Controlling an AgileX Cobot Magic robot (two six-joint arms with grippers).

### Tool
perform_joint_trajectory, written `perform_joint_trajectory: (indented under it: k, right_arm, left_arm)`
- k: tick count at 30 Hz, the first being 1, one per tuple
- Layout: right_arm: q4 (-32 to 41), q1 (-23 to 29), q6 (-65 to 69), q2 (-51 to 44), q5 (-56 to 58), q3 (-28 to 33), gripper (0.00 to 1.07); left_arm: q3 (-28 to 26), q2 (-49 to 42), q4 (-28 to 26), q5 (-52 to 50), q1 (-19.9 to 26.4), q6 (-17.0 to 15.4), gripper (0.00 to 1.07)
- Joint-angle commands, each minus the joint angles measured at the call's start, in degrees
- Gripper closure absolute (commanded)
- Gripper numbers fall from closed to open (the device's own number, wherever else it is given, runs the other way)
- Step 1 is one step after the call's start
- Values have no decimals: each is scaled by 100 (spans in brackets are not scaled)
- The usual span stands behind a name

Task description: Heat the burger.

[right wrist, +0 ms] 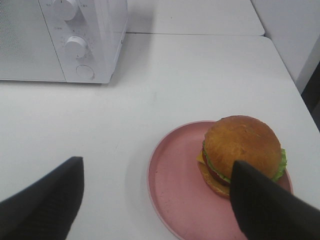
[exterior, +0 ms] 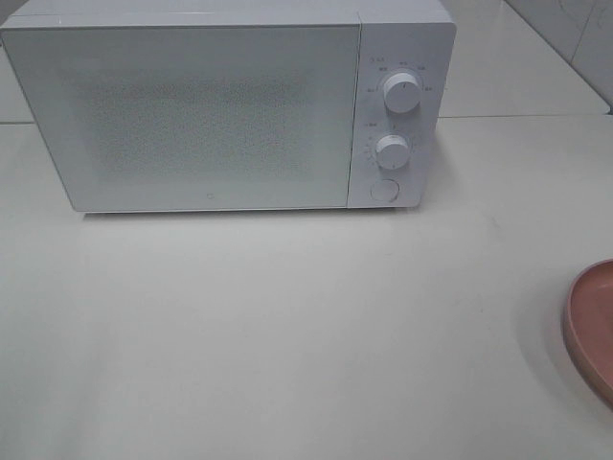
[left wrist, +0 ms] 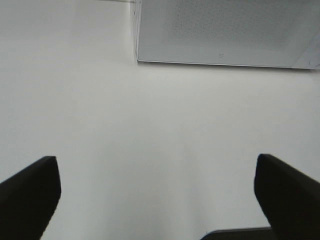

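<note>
- Glossy golden-brown burger [right wrist: 242, 150] sits on round pink plate [right wrist: 172, 185].
- White microwave [exterior: 211, 105] door closed.
- Left gripper [left wrist: 157, 192] spread, empty.
- Right gripper [right wrist: 157, 192] spread above plate.

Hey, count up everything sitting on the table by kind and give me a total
Microwave: 1, white, door shut
Pink plate: 1
Burger: 1, sitting on the plate
Total: 3
</note>
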Motion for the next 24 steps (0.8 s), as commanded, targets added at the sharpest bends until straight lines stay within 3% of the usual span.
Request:
perform_joint_trajectory:
  k: [1,24]
  right_arm:
    - [-6,-46,0,-149,-17,17,31]
    - [-6,-46,0,-149,-17,17,31]
  left_arm:
    - [29,-372,-6,-29,11,-11,9]
    - [29,-619,-6,-29,11,-11,9]
